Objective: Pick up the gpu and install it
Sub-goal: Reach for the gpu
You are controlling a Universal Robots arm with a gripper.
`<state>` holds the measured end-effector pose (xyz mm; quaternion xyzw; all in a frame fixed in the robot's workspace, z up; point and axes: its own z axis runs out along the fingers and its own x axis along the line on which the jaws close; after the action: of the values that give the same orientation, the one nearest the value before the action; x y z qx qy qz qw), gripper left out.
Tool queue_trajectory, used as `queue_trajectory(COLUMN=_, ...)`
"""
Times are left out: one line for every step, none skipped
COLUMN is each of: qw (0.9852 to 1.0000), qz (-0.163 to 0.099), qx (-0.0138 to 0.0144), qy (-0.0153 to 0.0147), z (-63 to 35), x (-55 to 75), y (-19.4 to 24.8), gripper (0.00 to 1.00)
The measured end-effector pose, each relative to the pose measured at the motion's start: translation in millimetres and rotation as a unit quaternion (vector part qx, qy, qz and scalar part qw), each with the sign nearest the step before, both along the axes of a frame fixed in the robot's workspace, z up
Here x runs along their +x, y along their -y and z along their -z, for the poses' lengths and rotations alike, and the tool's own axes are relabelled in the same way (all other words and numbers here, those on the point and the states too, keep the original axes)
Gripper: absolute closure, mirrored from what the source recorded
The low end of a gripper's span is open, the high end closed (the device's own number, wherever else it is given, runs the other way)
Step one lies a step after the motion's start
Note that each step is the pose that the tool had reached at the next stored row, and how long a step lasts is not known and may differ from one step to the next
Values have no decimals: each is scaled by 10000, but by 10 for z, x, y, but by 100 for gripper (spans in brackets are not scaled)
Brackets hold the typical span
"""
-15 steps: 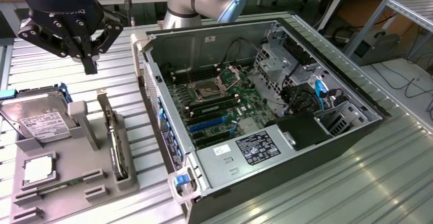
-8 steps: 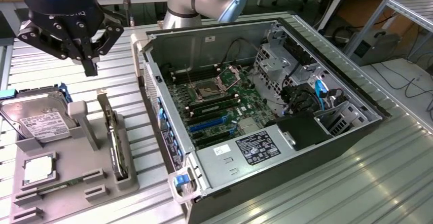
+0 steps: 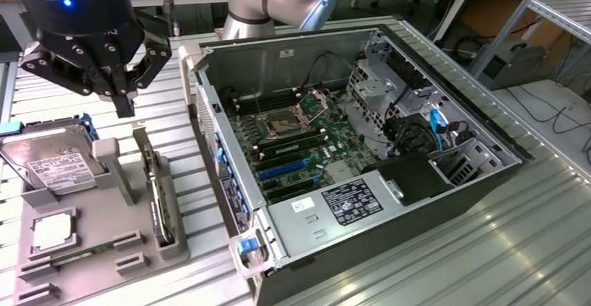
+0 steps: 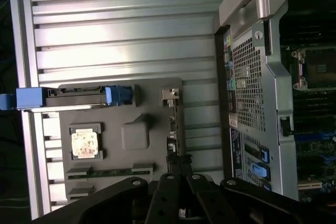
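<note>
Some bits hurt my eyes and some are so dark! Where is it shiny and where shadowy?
Exterior view: light glares in streaks off the ribbed metal table. Wrist view: the table glows almost white, the claw is a dark shape, and the inside of the computer case sits in shadow.

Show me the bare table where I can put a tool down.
Widest bare patch: the ribbed table on the exterior view's right of the computer case. A narrow strip runs between the case and the parts tray. The tray is crowded: hard drive, CPU, gpu, with the gripper above it.
</note>
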<state>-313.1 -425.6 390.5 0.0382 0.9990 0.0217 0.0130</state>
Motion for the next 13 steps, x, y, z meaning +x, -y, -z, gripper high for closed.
queue_trajectory(qw=10000, qz=0, qx=0, qy=0, z=0, x=-2, y=19, gripper=89)
queue_trajectory(qw=10000, qz=0, qx=0, qy=0, z=0, x=-4, y=40, gripper=89)
queue_trajectory(qw=10000, qz=0, qx=0, qy=0, z=0, x=-6, y=57, gripper=89)
queue_trajectory(qw=10000, qz=0, qx=0, qy=1, z=1, x=-8, y=74, gripper=89)
queue_trajectory(qw=10000, qz=-1, qx=0, qy=1, z=1, x=-10, y=91, gripper=89)
queue_trajectory(qw=10000, qz=0, qx=0, qy=0, z=0, x=-14, y=119, gripper=89)
queue_trajectory(qw=10000, qz=0, qx=0, qy=0, z=0, x=-17, y=148, gripper=89)
queue_trajectory(qw=10000, qz=0, qx=0, qy=0, z=1, x=-21, y=172, gripper=89)
queue_trajectory(qw=10000, qz=0, qx=0, qy=1, z=1, x=-24, y=198, gripper=89)
queue_trajectory(qw=10000, qz=0, qx=0, qy=1, z=1, x=-28, y=229, gripper=89)
queue_trajectory(qw=10000, qz=0, qx=0, qy=0, z=1, x=-31, y=248, gripper=89)
queue_trajectory(qw=10000, qz=0, qx=0, qy=0, z=1, x=-34, y=273, gripper=89)
queue_trajectory(qw=10000, qz=0, qx=0, qy=0, z=1, x=-37, y=291, gripper=89)
